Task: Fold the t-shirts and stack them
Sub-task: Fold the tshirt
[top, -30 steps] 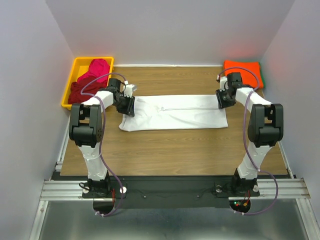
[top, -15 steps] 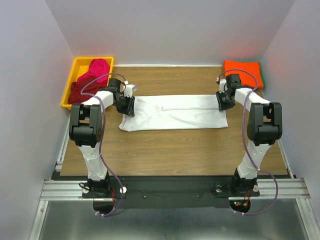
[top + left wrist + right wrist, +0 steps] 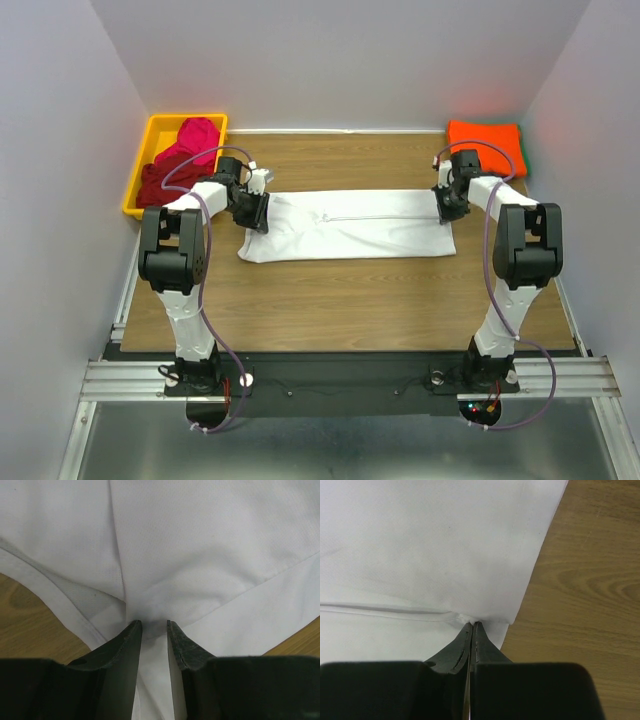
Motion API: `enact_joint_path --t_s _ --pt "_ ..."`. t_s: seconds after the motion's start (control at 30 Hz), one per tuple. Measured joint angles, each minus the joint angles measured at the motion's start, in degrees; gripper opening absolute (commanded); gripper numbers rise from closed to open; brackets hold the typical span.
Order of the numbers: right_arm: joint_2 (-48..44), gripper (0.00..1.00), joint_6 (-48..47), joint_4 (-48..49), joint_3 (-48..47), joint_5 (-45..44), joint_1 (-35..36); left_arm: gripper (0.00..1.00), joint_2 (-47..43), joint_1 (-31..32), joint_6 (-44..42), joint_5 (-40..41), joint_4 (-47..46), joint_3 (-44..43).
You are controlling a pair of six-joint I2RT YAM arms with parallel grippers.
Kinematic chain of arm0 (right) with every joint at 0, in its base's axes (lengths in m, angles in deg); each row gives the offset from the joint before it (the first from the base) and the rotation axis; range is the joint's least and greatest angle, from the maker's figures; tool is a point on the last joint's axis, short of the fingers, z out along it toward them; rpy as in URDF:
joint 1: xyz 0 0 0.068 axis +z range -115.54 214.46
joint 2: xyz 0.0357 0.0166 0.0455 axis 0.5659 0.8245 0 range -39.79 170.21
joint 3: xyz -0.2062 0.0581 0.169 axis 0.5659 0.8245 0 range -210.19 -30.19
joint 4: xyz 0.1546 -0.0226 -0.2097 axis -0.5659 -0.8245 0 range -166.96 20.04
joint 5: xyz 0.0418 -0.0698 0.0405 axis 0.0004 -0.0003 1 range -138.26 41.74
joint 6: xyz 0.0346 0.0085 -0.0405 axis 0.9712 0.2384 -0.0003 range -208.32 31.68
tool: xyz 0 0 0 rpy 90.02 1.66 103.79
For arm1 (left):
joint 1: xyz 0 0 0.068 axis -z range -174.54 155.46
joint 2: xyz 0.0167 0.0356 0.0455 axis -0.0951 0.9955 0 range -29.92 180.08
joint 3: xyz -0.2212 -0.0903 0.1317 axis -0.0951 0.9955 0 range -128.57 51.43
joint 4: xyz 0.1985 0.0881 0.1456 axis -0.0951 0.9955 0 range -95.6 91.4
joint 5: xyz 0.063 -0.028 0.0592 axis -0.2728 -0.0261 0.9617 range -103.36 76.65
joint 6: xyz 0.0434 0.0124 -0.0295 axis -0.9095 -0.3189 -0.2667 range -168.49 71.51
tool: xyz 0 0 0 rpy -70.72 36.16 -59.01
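A wood-grain tabletop point(image 3: 340, 300) is spreading out under and around the left gripper point(image 3: 262, 212) and the right gripper point(image 3: 447, 207). In the right wrist view the same grain is showing just to the right of that gripper. Plain pale-grey walls are closing the space in: a back wall point(image 3: 340, 60) well beyond both grippers, a left wall point(image 3: 50, 220) outside the left gripper, and a right wall point(image 3: 605, 200) outside the right one. A yellow plastic bin point(image 3: 165, 128) is sitting in the corner beyond and left of the left gripper. Aluminium rails point(image 3: 340, 372) are edging the table well to the near side of both grippers, with a grey metal sheet point(image 3: 340, 445) lying nearer still. Soft, even light is filling the enclosure.
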Motion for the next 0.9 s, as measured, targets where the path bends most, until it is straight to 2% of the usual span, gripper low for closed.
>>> enact_joint_path --t_s 0.13,0.47,0.5,0.57,0.6,0.67,0.7,0.9 --pt "-0.2 0.01 0.1 -0.1 0.0 0.2 -0.5 0.33 0.1 0.0 0.2 0.8 -0.5 0.1" --pt "-2.0 0.01 0.6 -0.3 0.1 0.2 -3.8 0.31 0.1 0.0 0.9 1.5 -0.8 0.2" --pt "-2.0 0.03 0.6 -0.3 0.1 0.3 -3.8 0.31 0.1 0.0 0.9 1.6 -0.8 0.2" --pt "-2.0 0.15 0.5 -0.3 0.1 0.5 -3.8 0.33 0.1 0.0 0.9 1.6 -0.8 0.2" --pt "-2.0 0.28 0.5 -0.3 0.1 0.8 -3.8 0.34 0.1 0.0 0.9 1.6 -0.8 0.2" --pt "-1.9 0.37 0.7 -0.3 0.1 1.4 -3.8 0.36 0.1 0.0 0.9 1.2 -0.8 0.2" --pt "-1.9 0.39 0.6 -0.3 0.0 1.7 -3.8 0.36 0.1 0.0 0.9 0.8 -0.8 0.2" --pt "-2.1 0.38 0.5 -0.7 -1.0 3.2 -3.8 0.36 -1.7 0.0 0.5 -0.3 -0.2 1.2"
